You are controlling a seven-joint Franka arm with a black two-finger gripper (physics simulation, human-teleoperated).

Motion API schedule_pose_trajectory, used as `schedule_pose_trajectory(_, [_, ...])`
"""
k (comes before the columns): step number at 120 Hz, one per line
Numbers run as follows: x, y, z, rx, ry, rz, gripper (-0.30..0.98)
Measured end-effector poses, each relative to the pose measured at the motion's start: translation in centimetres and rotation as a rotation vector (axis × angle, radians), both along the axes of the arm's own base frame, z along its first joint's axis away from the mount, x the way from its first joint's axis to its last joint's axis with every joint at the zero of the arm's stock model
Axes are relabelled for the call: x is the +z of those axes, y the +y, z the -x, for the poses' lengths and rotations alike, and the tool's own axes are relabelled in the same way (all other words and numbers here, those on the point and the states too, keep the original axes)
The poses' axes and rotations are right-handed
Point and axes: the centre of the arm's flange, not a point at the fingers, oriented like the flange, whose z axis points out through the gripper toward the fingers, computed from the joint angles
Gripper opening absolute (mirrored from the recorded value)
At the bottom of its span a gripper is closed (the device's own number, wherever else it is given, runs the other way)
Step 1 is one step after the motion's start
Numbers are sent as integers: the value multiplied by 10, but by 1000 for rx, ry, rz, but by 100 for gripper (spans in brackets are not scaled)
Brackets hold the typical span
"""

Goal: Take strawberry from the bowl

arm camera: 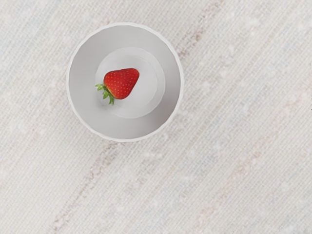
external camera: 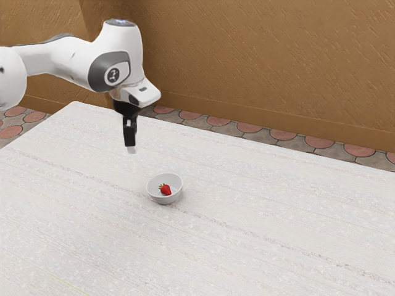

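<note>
Reaching well begins with treating the white table (external camera: 259,209) around the bowl as a floor that the descent must not strike. The arm (external camera: 120,52) is best brought across until its hand is centred over the bowl (arm camera: 174,109), then lowered straight down, since a slanted entry could catch the rim and tip or drag the bowl. The gripper (external camera: 131,148) hangs above the bowl's height, off to its exterior view's left; I cannot tell whether it is parted or closed, so it should be wide before it drops inside the bowl. The strawberry (arm camera: 121,84) lies on its side on the bowl's bottom, near the middle, and wants a gentle squeeze across its fat flanks, clear of the bowl's walls. Its green leaves (arm camera: 106,94), at the edge of the bowl's inner floor, would probably bend and slip, so they make a poor hold.
</note>
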Motion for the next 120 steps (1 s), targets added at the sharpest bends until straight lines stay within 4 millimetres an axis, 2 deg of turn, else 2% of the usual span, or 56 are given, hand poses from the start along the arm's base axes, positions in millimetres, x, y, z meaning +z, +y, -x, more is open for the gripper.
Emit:
schedule_pose_trajectory(5, [-10,-4,-1,-71,21,-10,69])
schedule_pose_trajectory(12, [-32,-23,-4,-193,63,-12,69])
schedule_pose_trajectory(18, [-42,-31,-6,-272,78,-2,69])
schedule_pose_trajectory(29, [-61,-19,-13,-350,100,31,69])
schedule_pose_trajectory(38, [-77,-22,-18,-428,106,48,69])
schedule_pose_trajectory(52, [-85,-27,-24,-533,82,62,68])
schedule_pose_trajectory(82, [-119,-24,-33,-691,37,64,38])
schedule_pose_trajectory(92, [-127,-22,-37,-732,17,55,33])
schedule_pose_trajectory(120, [-168,-14,-46,-807,18,63,25])
